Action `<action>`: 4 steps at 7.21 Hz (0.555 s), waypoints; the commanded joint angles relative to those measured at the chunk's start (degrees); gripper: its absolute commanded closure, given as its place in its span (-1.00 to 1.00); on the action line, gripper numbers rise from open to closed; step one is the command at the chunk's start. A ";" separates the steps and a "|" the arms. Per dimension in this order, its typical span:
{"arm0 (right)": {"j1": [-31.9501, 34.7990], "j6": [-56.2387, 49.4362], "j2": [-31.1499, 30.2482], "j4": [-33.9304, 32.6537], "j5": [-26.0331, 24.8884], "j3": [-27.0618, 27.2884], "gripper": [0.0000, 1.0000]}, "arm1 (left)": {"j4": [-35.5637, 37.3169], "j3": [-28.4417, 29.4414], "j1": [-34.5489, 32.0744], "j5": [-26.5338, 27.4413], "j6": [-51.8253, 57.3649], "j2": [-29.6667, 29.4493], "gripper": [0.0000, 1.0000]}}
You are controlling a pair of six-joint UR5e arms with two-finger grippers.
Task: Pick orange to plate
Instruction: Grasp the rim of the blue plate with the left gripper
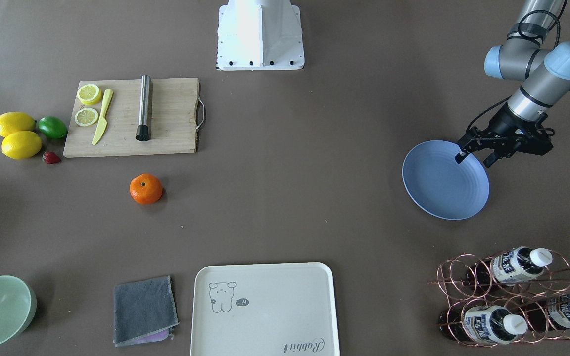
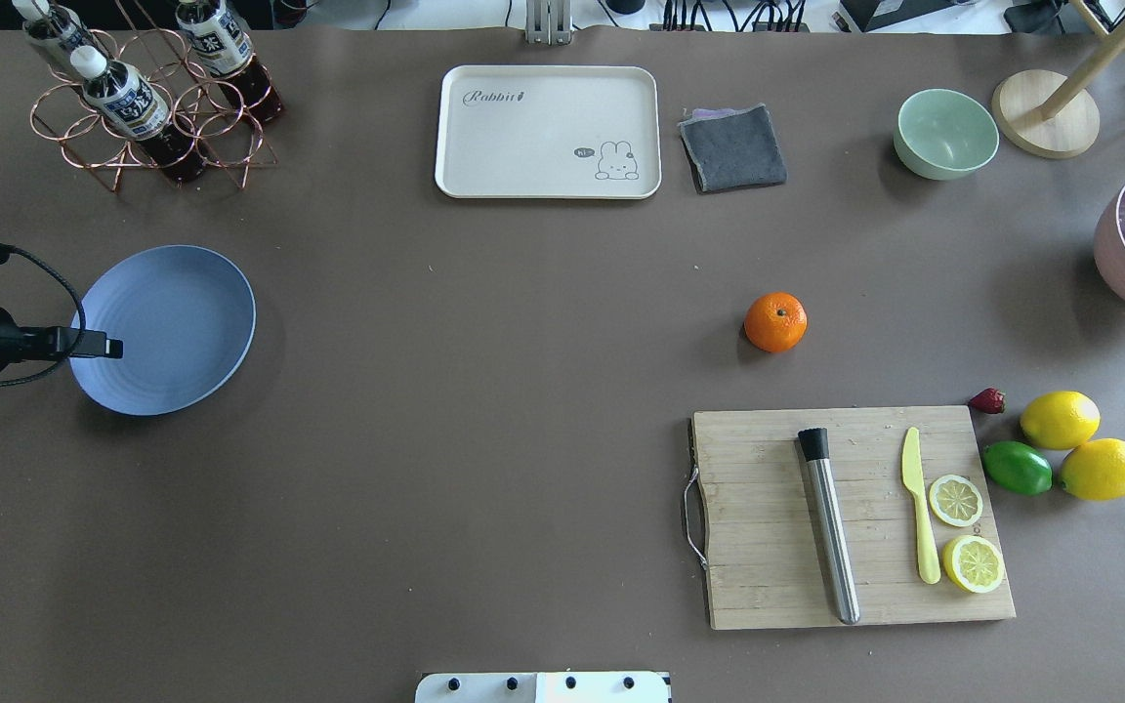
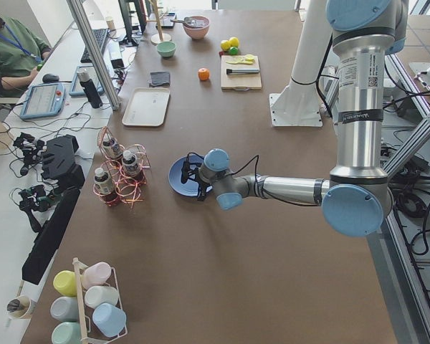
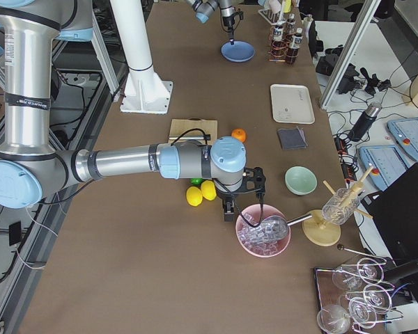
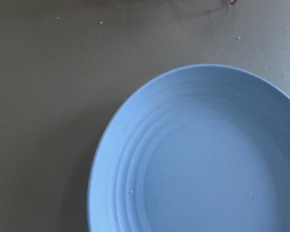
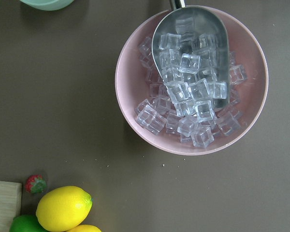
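Observation:
The orange (image 1: 146,188) lies alone on the brown table just behind the cutting board in the overhead view (image 2: 775,322). The periwinkle-blue plate (image 1: 446,183) sits empty far across the table on my left side (image 2: 167,327). My left gripper (image 1: 475,158) hangs open over the plate's near rim, holding nothing; its wrist view shows only the plate (image 5: 203,154). My right gripper (image 4: 245,207) shows only in the exterior right view, above a pink bowl of ice, and it is open.
A wooden cutting board (image 2: 851,517) carries a steel muddler, a yellow knife and lemon slices. Lemons (image 2: 1061,420), a lime and a strawberry lie beside it. A cream tray (image 2: 548,132), grey cloth, green bowl (image 2: 946,133), bottle rack (image 2: 147,107) and ice bowl (image 6: 191,82) line the far side.

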 commanded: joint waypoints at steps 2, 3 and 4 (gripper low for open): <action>-0.09 0.00 0.01 0.00 0.00 0.00 -1.00 | -0.23 2.29 0.00 0.04 1.31 -0.30 -0.89; -0.09 0.00 0.10 0.00 0.00 0.00 -1.00 | -0.24 2.29 0.00 0.38 0.87 -0.04 0.11; 0.00 0.00 0.18 0.00 0.00 0.00 -1.00 | -0.24 2.20 0.00 0.13 0.87 0.05 0.99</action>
